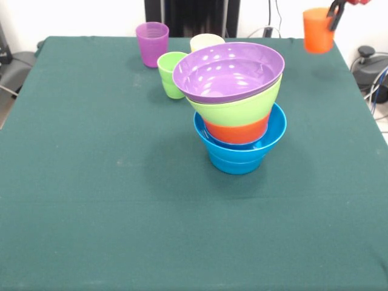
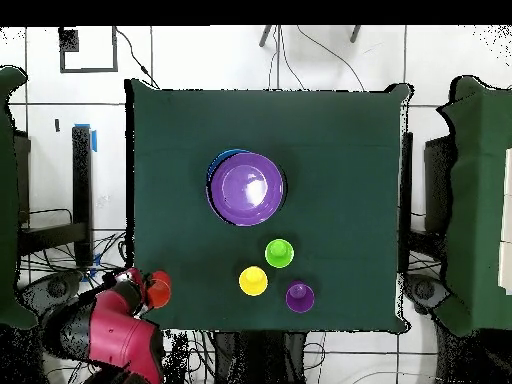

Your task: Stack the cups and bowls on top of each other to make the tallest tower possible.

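The tower stands mid-table: a blue bowl [image 1: 239, 154] at the bottom, then an orange bowl [image 1: 235, 130], a lime green bowl [image 1: 236, 109] and a large purple bowl [image 1: 229, 71] on top, slightly tilted. From overhead only the purple bowl [image 2: 246, 187] and a blue rim show. The purple cup [image 1: 152, 43], green cup [image 1: 171, 74] and yellow cup [image 1: 206, 42] stand upright behind the tower. The yellow cup is partly hidden by it. My gripper [image 1: 333, 19] is shut on the rim of the orange cup [image 1: 317, 30] and holds it in the air at the table's far right corner. Other bowls are hidden.
The green table [image 1: 91, 182] ends just below the held cup. Overhead, the cups [image 2: 279, 253] lie below the tower, to the right of my red arm [image 2: 115, 330], which is off the table's corner. Cables and dark gear [image 1: 370, 66] lie on the floor beyond the right edge.
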